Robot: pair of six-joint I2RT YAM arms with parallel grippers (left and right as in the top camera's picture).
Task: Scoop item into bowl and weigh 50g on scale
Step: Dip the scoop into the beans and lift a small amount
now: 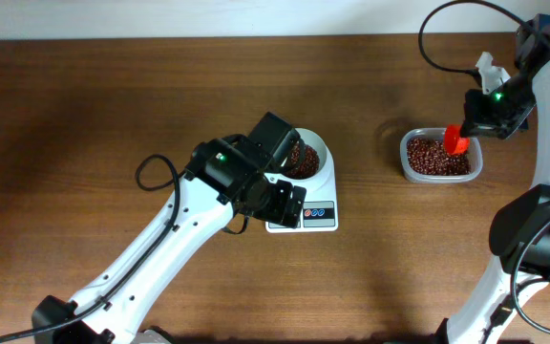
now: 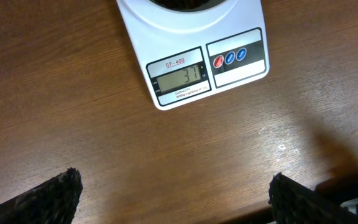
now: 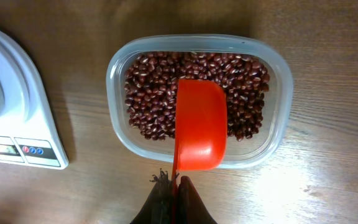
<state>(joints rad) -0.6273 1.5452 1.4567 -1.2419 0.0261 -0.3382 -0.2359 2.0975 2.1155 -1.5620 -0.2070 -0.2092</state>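
The white scale [image 1: 304, 210] stands mid-table; its display [image 2: 179, 77] reads 37. A white bowl [image 1: 315, 145] holding red-brown beans [image 1: 302, 159] sits on it, partly hidden by my left arm. My left gripper [image 2: 173, 196] is open and empty, hovering over bare table just in front of the scale. My right gripper [image 3: 175, 186] is shut on the handle of a red scoop [image 3: 200, 124], held over a clear tub [image 3: 197, 102] of beans [image 3: 148, 93]. The scoop's underside faces the camera, so its contents are hidden. The scale's edge [image 3: 17, 112] shows at left in the right wrist view.
The clear plastic tub [image 1: 439, 156] stands at the right of the wooden table, right of the scale. The right arm reaches in from the bottom edge, at the right. Cables loop near the left arm [image 1: 151, 172] and at the top right [image 1: 447, 38].
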